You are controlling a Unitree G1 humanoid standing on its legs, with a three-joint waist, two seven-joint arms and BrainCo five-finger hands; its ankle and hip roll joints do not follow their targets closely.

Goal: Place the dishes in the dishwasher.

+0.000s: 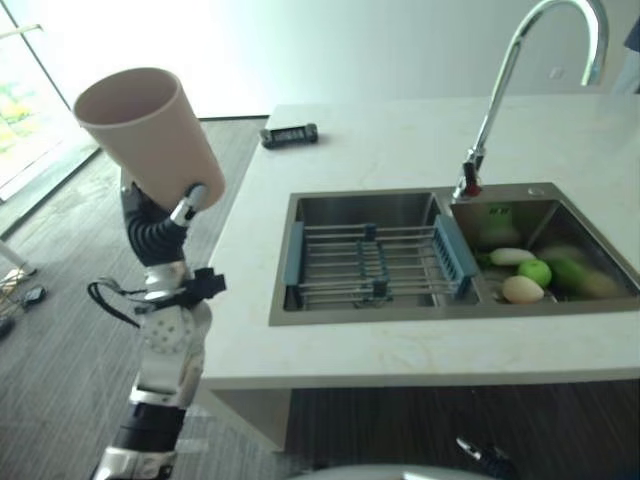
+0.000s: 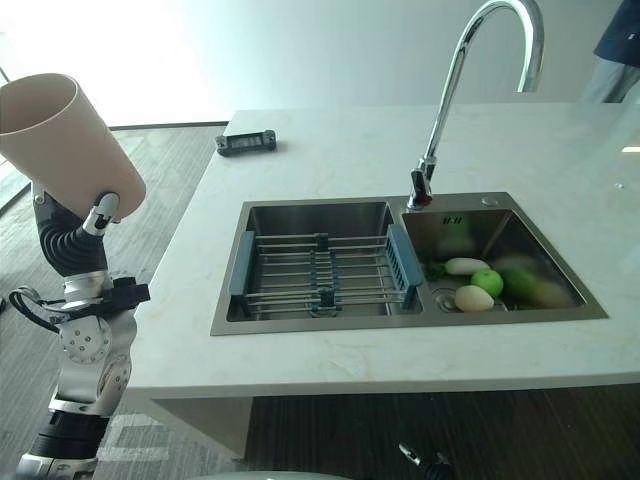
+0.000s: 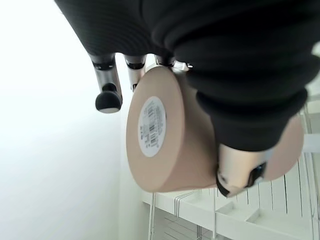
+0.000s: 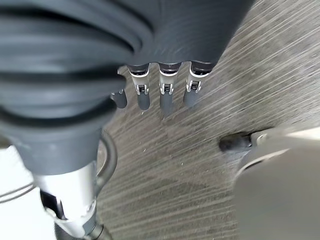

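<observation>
1. The left hand [image 3: 250,75] grips the beige cup [image 1: 150,130], fingers and thumb curled round it, held tilted and raised left of the worktop [image 1: 400,150]. A loose grip could drop it on the floor.
2. The white ceiling [image 3: 240,215] shows beyond the cup, far out of reach.
3. The right hand [image 4: 165,95] hangs with fingers relaxed, empty.
</observation>
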